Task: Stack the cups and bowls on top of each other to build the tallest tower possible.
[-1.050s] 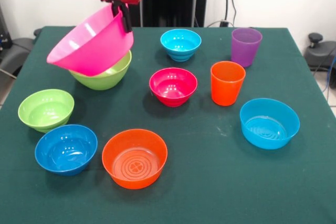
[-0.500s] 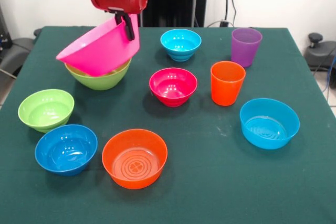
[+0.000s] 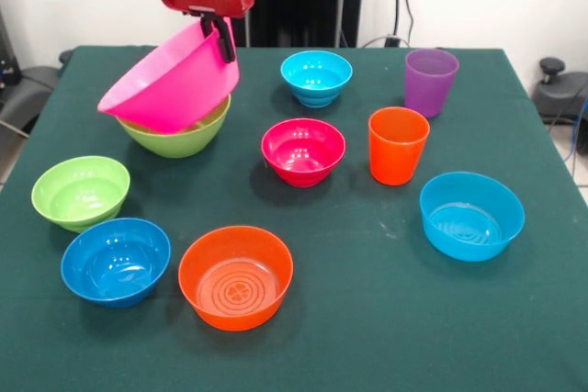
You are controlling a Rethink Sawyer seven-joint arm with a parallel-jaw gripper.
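Observation:
My gripper is shut on the rim of the huge pink bowl, which tilts with its opening toward the left and rests in the large lime green bowl at the back left. Loose bowls sit around: a cyan one, a magenta-red one, a small lime green one, a blue one, an orange one and a light blue one. The orange cup and the purple cup stand upright at the right.
The green cloth table ends close behind the pink bowl. A black post stands behind the table's far edge. Cables hang at the back right.
The pink bowl came down from a raised, steeply tilted pose onto the large lime green bowl, then tipped slightly more to the left. The gripper kept hold of its rim.

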